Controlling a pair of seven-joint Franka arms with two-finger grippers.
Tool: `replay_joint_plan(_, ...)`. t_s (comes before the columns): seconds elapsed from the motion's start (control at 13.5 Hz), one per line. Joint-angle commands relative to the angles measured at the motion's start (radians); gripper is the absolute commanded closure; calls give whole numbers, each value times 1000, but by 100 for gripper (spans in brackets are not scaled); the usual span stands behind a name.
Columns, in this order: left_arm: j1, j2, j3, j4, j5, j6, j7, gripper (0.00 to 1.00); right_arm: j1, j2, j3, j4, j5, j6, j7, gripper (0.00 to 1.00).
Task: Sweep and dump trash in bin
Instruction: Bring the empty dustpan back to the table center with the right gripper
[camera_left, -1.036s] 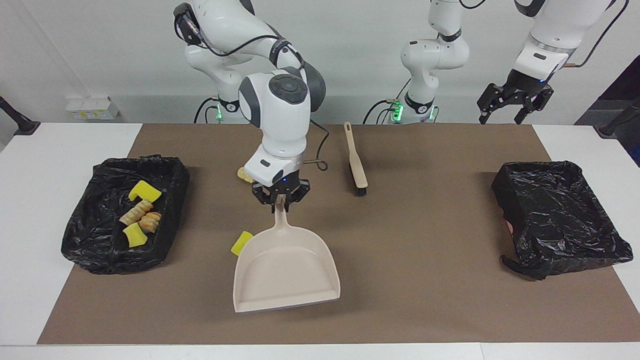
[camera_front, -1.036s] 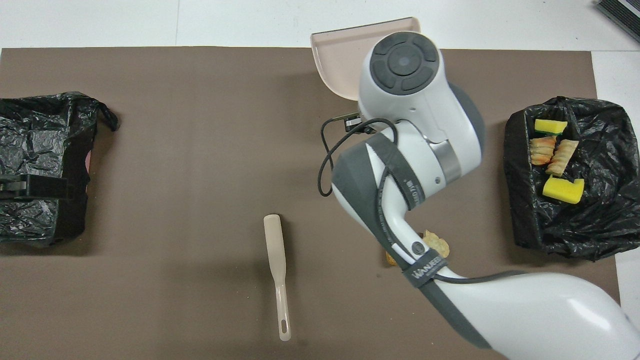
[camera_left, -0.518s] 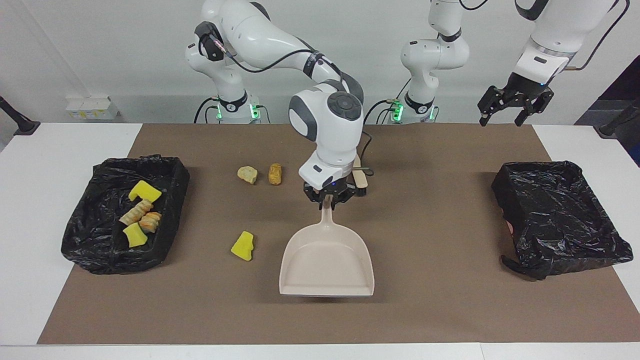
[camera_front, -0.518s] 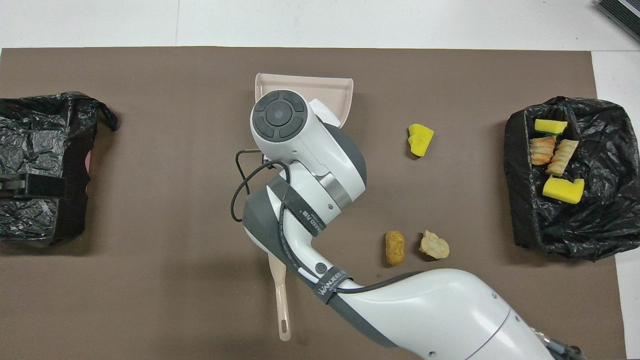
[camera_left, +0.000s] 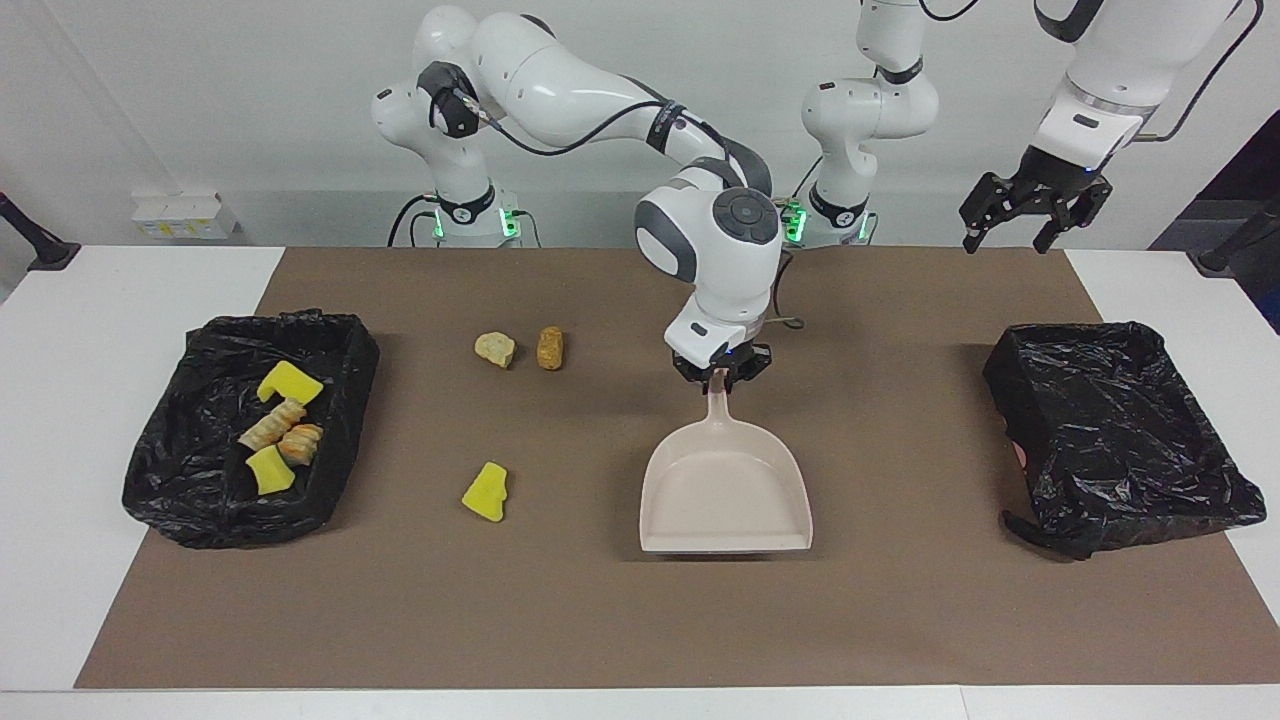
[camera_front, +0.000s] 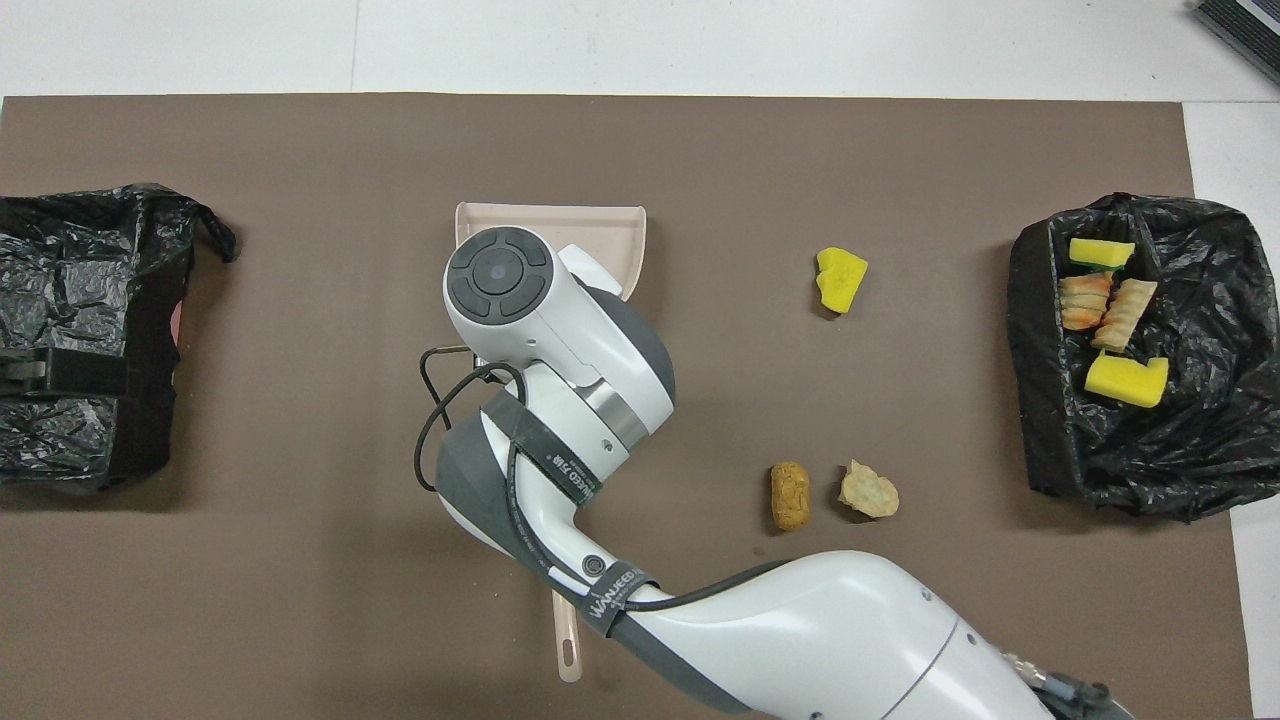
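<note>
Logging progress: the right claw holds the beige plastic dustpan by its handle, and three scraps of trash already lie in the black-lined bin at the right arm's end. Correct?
Nearly. The right claw does hold the beige plastic dustpan, but the black-lined bin holds four scraps of trash, not three; the overhead view shows them.

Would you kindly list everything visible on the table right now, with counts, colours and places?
Trash on mat: three; yellow sponge chunk, tan lump, orange-brown lump; toward the right arm's end.
Trash in bin: four, yellow and tan.
Bins: two, black-lined; filled bin at the right arm's end, other bin at the left arm's end.
Dustpan: one, beige, mid-mat.
Brush: one, beige handle, mostly hidden under the right arm.
Mat: one, brown.
Right gripper: shut on dustpan handle.
Left gripper: open, waiting, raised.
</note>
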Motion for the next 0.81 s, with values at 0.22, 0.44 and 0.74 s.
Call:
replay_joint_plan(0.22, 18, -7, -10, -17, 12, 5, 18, 0, -1, 22, 0, 26, 8, -13, 11, 100)
replay_joint_plan(0.44, 18, -7, -10, -17, 12, 6, 16, 0, 0, 18, -3, 23, 5, -14, 5, 72)
replay_joint_plan(0.74, 18, -7, -10, -17, 12, 6, 16, 0, 3, 15, -3, 21, -16, -13, 4, 59)
